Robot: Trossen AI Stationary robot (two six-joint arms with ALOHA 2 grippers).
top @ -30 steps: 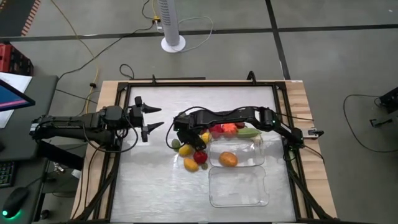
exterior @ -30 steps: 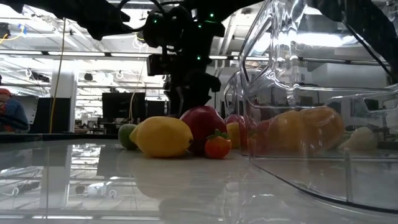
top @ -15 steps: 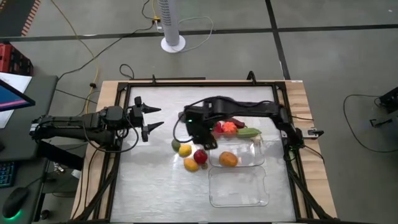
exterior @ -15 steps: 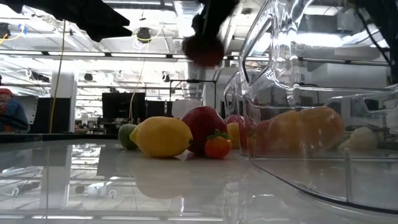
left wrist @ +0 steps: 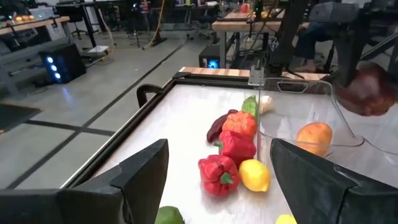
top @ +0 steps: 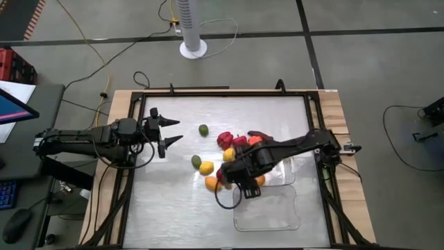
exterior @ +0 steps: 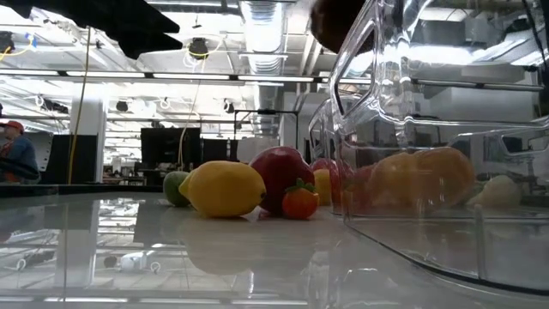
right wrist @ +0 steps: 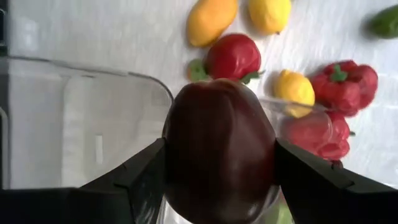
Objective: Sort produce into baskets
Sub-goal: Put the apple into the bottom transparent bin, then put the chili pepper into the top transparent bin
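Observation:
My right gripper (top: 234, 186) points down, shut on a dark maroon fruit (right wrist: 219, 149), high over the left ends of the two clear baskets. The far basket (top: 277, 167) holds an orange fruit (top: 255, 180); the near basket (top: 267, 208) lies beside it. Loose produce rests on the table left of the baskets: red peppers (top: 226, 139), a lemon (top: 207, 167), an orange piece (top: 211, 183) and a green lime (top: 203, 130). My left gripper (top: 170, 132) waits open at the table's left, holding nothing. My right gripper pinches the dark maroon fruit between its two fingers, one on each opposite side (right wrist: 171, 155). The fingers come from above, pointing down. The fruit is lifted clear, well above the table, and shows at the top of the low view (exterior: 339, 17).
A dark frame rail (top: 316, 118) runs around the table top. A fan base (top: 193, 48) stands on the floor beyond the far edge. Bare table (top: 166, 201) lies left of the baskets, toward the near edge. A person (exterior: 13, 150) shows far off in the room.
My right gripper has risen from the loose produce with the dark maroon fruit and swung toward the table's near edge, over the baskets' left ends. The fruit has come up clear of the table. The other produce has stayed in place.

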